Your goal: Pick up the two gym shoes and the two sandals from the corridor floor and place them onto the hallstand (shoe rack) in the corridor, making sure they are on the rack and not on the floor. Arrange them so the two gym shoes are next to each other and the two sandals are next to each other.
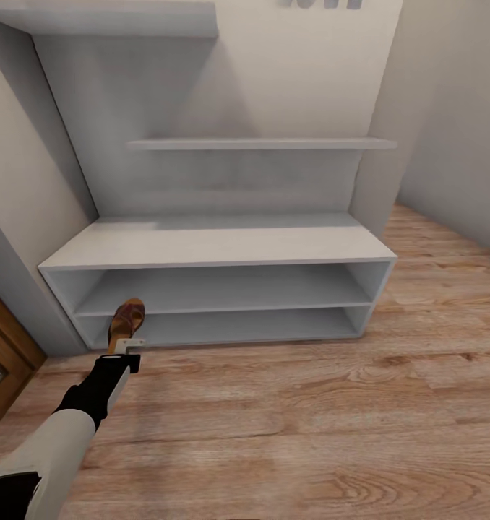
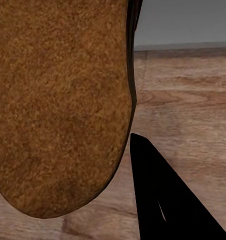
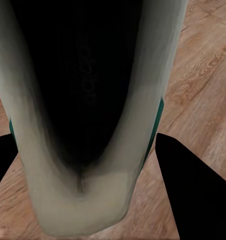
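Head view: the hallstand [image 1: 223,249] sits against the wall, a pale-grey bench with two open shelf rows, a long wall shelf [image 1: 263,144] above it and another shelf [image 1: 108,18] at upper left. Bottom edges of the grey letters [image 1: 324,3] show at the top of the frame. The bench top and the visible parts of both shelf rows are bare.

The left arm [image 1: 64,426] reaches forward from lower left toward the left end of the bottom shelf row. The left gripper [image 1: 129,349] holds one sandal [image 1: 126,323] at its heel end; the sandal points away from the robot, toe toward the bottom shelf opening, tan footbed and dark reddish-brown straps facing up. From this angle it is unclear whether the toe is already on the shelf or still over the corridor floor [image 1: 310,419].

Left wrist view: the sandal's tan footbed [image 2: 60,105] sits very close to the lens, with one dark finger [image 2: 163,200] just beside its edge, and wood planks and a grey strip of the rack behind. Jaws look closed against the sandal; exact contact is hard to read.

Right wrist view: the right gripper [image 3: 88,165] has dark fingers [image 3: 193,185] on either side of a pale, dark-centred elongated shape [image 3: 88,100] with a teal edge, over wood floor. Cannot tell what this shape is, or whether the jaws grip it.

A brown wooden door [image 1: 3,361] stands at far left.
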